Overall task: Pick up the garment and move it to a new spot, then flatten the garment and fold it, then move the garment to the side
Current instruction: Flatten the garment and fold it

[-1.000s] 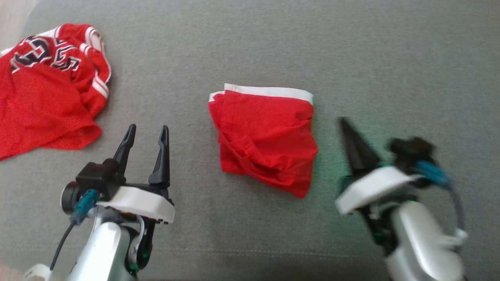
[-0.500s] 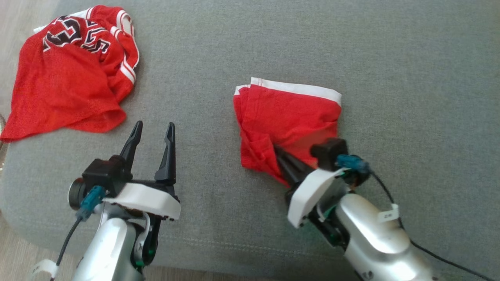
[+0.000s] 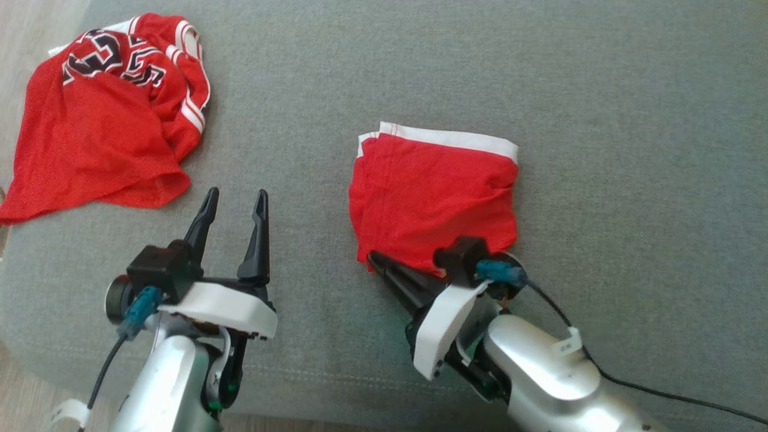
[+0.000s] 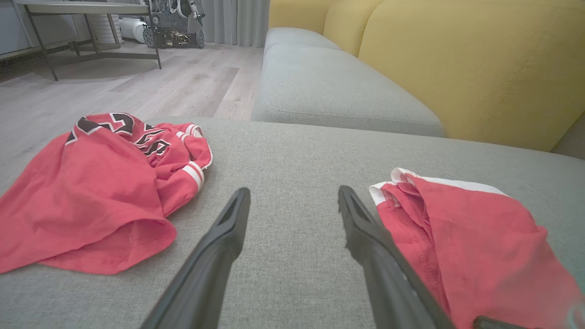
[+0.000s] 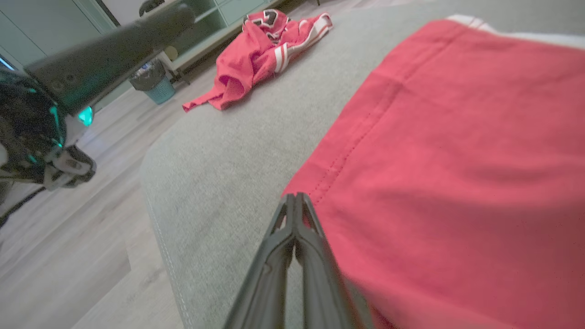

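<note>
The right end effector (image 3: 374, 260) has just swept across the red shorts (image 3: 432, 198). A second ago it hung off to their right. Half a second ago its fingers lay on the fabric over a bunched ridge near the near edge. Now its clenched tips sit at the near-left corner of the shorts, low on the grey sofa seat (image 3: 600, 90). In the right wrist view the right end effector (image 5: 296, 197) has its two fingers pressed together just beside the hem, with no cloth visibly pinched between them.

The shorts lie squarer and smoother than they did, and the ridge is largely gone. They rest folded in the middle of the seat, white waistband on the far side. The head camera also shifted over that second, so part of the apparent drift is not theirs.

The left end effector (image 3: 235, 195) hovers released over the near-left of the seat, as before, touching nothing. The crumpled red jersey (image 3: 102, 126) lies at the far left, well apart.

This looks like a flattening stroke finishing, with the fold apparently made. What remains is likely moving the shorts to the side.
</note>
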Controlling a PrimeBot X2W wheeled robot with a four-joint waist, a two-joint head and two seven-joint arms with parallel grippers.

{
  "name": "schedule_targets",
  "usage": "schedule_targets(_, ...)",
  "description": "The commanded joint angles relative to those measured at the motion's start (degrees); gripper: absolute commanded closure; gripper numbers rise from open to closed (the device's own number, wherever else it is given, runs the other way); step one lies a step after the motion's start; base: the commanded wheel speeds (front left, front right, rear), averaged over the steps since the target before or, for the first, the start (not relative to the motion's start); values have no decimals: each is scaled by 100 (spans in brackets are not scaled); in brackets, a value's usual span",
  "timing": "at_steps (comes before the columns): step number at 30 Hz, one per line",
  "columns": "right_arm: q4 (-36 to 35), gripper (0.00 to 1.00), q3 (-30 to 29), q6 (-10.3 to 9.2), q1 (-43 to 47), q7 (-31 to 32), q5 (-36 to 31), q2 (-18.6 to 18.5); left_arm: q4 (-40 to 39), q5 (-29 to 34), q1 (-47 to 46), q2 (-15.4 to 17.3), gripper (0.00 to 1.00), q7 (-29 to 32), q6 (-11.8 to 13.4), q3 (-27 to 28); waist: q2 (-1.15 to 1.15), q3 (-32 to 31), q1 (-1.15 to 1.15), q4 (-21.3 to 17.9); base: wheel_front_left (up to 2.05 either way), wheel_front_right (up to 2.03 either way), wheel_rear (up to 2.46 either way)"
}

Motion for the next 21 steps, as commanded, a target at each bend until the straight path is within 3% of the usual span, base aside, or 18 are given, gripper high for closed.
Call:
schedule_targets(1, -226, 100, -33, 37, -117, -186, 73, 96, -142, -42, -207, 94, 0, -53, -2, 187, 0, -50, 0, -39, 0, 0, 0)
schedule_targets(4, -422, 100, -329, 37, -142, -414, 61, 96, -138, -39, -158, 127, 0, -55, 19, 197, 0, -138, 0, -114, 0, 0, 0)
schedule_targets(8, -635, 100, -1221, 37, -1, -663, -264, 95, -160, -36, -61, 177, 0, -44, 64, 205, 0, -278, 0, -231, 0, 0, 0)
schedule_targets(9, -700, 71, -1503, 37, 80, -708, -383, 86, -171, -33, -35, 185, 0, -34, 81, 202, 0, -317, 0, -258, 0, 0, 0)
schedule_targets(10, -775, 16, -1796, 37, 176, -739, -508, 69, -186, -33, -10, 196, 0, -23, 93, 200, 0, -347, 0, -285, 0, 0, 0)
schedule_targets(11, -860, 0, -2090, 37, 282, -756, -655, 42, -200, -36, 13, 212, 0, -13, 97, 199, 0, -378, 0, -311, 0, 0, 0)
schedule_targets(16, -1596, 0, -3558, 37, 1072, -521, -1480, -26, -309, -44, 136, 313, 0, 70, 146, 209, 0, -557, 0, -450, 0, 0, 0)
schedule_targets(21, -2178, 0, -4210, 37, 1637, -278, -1837, 10, -395, -24, 242, 384, 0, 126, 165, 179, 0, -696, 0, -515, 0, 0, 0)
